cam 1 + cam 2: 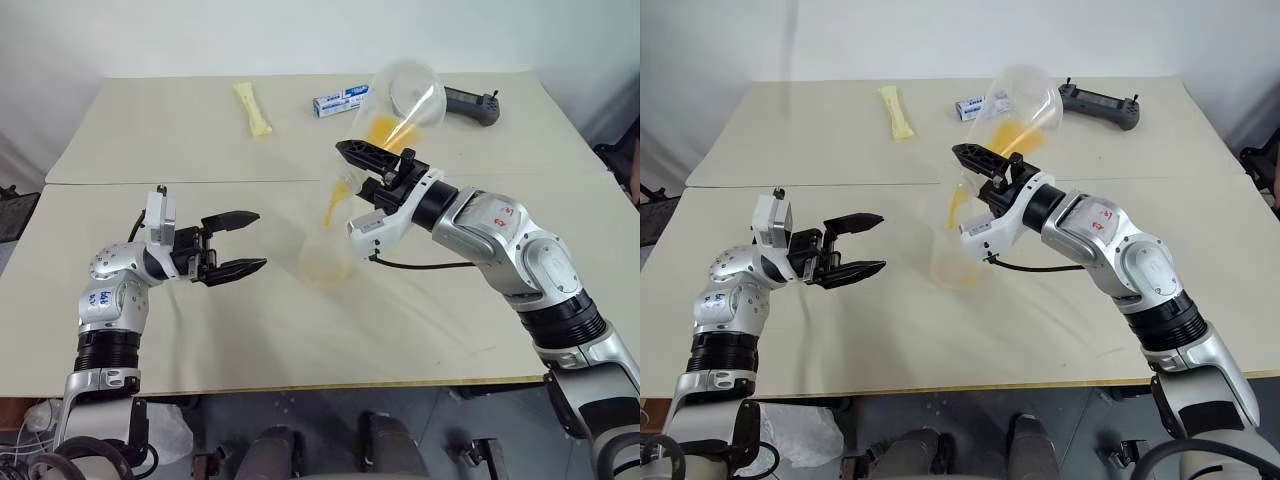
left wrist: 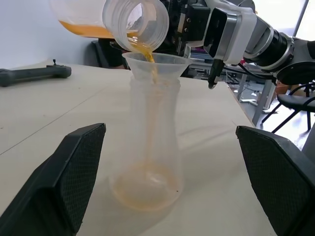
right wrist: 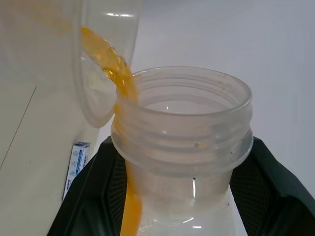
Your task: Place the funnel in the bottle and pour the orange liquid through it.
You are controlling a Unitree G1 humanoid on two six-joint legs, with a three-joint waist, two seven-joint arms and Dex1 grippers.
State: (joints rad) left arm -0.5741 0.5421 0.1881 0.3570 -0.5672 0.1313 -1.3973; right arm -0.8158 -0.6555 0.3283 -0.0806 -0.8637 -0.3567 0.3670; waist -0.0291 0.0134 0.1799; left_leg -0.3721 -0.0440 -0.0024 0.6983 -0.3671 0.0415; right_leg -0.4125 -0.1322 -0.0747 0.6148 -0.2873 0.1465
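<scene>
The clear flask-shaped bottle [image 2: 150, 142] stands upright on the table with the clear funnel [image 2: 153, 63] seated in its neck. My right gripper [image 1: 366, 172] is shut on the neck of a tilted clear container [image 1: 405, 95] with a threaded mouth, held above the funnel. The orange liquid [image 1: 384, 128] lies in its lowered side, and a thin stream [image 2: 146, 53] falls from the mouth into the funnel. A shallow orange pool [image 2: 145, 189] sits in the bottle's base. My left gripper [image 1: 258, 240] is open, level, beside the bottle without touching it.
At the far side of the table [image 1: 150, 130] lie a pale yellow packet [image 1: 253, 108], a small blue-and-white box [image 1: 340, 101] and a black controller [image 1: 472, 104]. A seam [image 1: 200, 182] runs across between two tabletops. The front edge [image 1: 300, 385] is near my arms.
</scene>
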